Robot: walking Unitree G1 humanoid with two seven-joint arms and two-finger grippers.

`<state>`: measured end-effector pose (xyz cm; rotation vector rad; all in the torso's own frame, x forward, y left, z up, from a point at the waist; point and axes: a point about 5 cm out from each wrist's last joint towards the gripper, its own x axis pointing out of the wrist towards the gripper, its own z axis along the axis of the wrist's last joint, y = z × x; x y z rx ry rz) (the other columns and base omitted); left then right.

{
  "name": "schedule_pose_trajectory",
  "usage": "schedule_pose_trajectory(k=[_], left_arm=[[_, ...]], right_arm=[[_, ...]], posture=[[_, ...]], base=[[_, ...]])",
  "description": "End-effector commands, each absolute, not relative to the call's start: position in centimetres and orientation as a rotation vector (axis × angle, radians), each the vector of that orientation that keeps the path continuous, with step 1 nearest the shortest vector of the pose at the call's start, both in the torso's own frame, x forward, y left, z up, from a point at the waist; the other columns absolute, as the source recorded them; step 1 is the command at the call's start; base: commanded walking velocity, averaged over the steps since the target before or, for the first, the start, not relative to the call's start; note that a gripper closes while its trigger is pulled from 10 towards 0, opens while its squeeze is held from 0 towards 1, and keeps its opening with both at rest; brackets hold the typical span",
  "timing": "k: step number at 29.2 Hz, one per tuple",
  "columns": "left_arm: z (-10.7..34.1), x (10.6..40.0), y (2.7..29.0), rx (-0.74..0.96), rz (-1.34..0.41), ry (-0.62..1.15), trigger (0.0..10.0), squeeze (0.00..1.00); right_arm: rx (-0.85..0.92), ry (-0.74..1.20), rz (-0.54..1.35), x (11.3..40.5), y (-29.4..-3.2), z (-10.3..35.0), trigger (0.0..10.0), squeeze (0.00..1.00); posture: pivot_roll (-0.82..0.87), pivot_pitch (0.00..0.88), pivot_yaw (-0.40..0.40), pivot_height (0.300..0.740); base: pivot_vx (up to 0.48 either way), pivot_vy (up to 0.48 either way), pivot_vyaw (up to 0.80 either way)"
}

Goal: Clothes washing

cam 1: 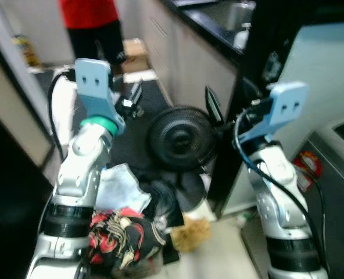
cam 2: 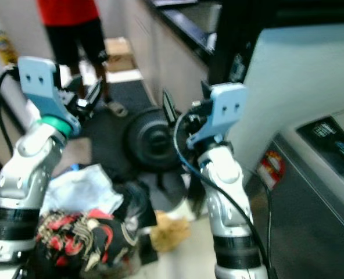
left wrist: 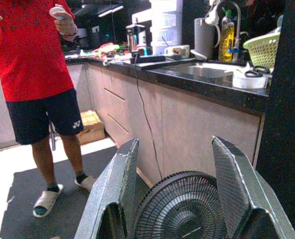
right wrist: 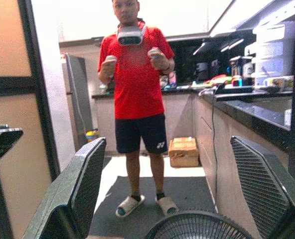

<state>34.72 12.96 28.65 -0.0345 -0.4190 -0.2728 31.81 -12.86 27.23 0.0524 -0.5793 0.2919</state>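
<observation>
Clothes (cam 1: 122, 232) lie heaped low on the floor beside your left arm, near a black fan (cam 1: 179, 137). You keep the left tool (left wrist: 175, 191) and right tool (right wrist: 177, 191) raised, wide open, empty, probably for walking safely.

Ahead of the raised arms a black floor fan (cam 1: 179, 138) stands on the right side of the dark floor mat (cam 1: 154, 96), blocking the straight path forward. Below it a heap of clothes (cam 1: 124, 229) — red-patterned cloth, a pale rag, dark garments — crowds the floor between the arms. On the robot's right the washing machine (cam 2: 323, 174) and a black post (cam 1: 242, 116) close that side; the kitchen counter (left wrist: 197, 84) runs along behind them. A person in a red shirt (right wrist: 136, 79) stands on the mat beyond the fan, with a cardboard box (right wrist: 183, 151) near the counter base. Open floor remains on the left of the fan — a narrow lane beside the pale wall (cam 1: 9, 81).
</observation>
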Motion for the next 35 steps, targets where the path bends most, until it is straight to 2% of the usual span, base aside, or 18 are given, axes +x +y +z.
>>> schedule_pose_trajectory(k=[1,22,35], left_arm=[[28.18,34.79,13.12,-0.026,-0.265,-0.402,10.0,0.0],[28.18,34.9,13.38,-0.025,-0.244,-0.405,10.0,0.0],[27.66,35.09,13.47,0.006,-0.223,-0.387,10.0,0.0]], right_arm=[[0.065,-0.579,0.304,31.7,-12.71,27.15,10.0,0.0],[0.117,-0.576,0.314,31.63,-12.65,27.05,10.0,0.0],[0.119,-0.558,0.283,31.7,-12.66,26.48,10.0,0.0]], posture=[[-0.01,0.034,0.063,0.74],[-0.01,0.032,0.067,0.74],[-0.01,0.041,0.069,0.74]], base=[[0.0,0.0,0.73],[0.0,0.0,0.71],[0.444,0.0,0.0]])
